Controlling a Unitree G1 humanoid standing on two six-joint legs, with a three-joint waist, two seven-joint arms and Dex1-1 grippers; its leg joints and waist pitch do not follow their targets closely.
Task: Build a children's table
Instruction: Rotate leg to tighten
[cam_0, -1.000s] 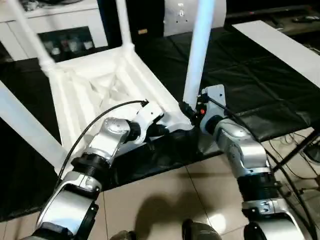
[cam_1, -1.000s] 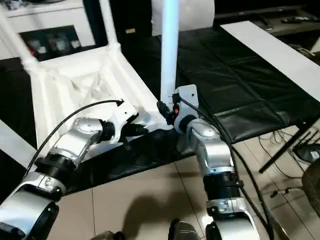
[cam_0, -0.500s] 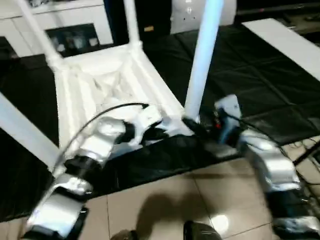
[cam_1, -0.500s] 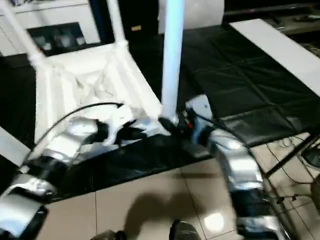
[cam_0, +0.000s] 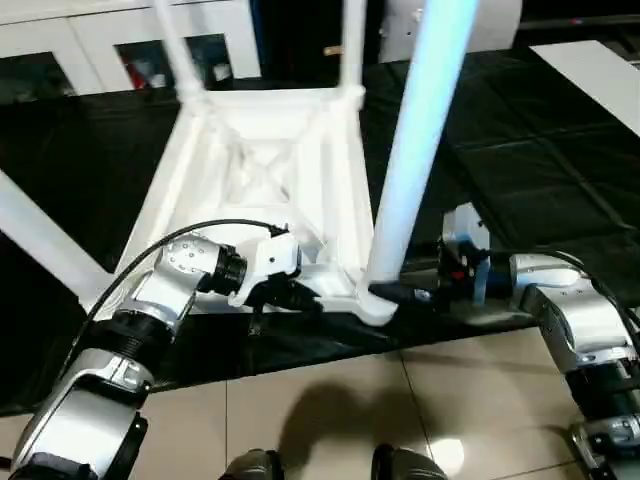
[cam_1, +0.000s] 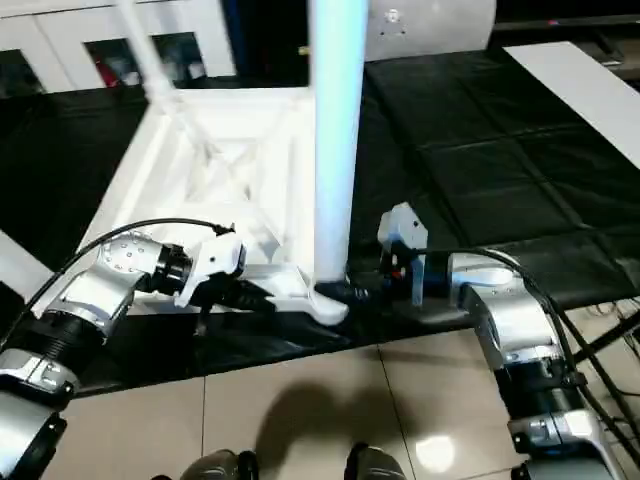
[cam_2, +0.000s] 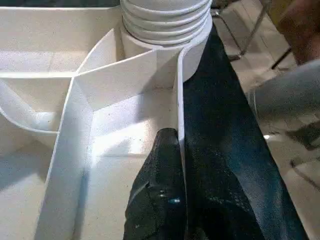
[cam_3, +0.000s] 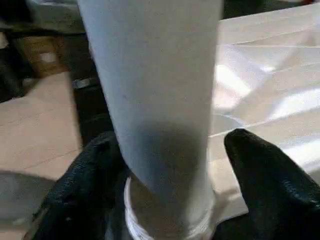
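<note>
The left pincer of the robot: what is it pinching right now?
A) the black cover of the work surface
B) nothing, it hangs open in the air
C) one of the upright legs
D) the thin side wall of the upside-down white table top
D: in the left wrist view the left pincer is closed on the thin rim wall of the white table top, next to the corner socket where a leg is set.
</note>
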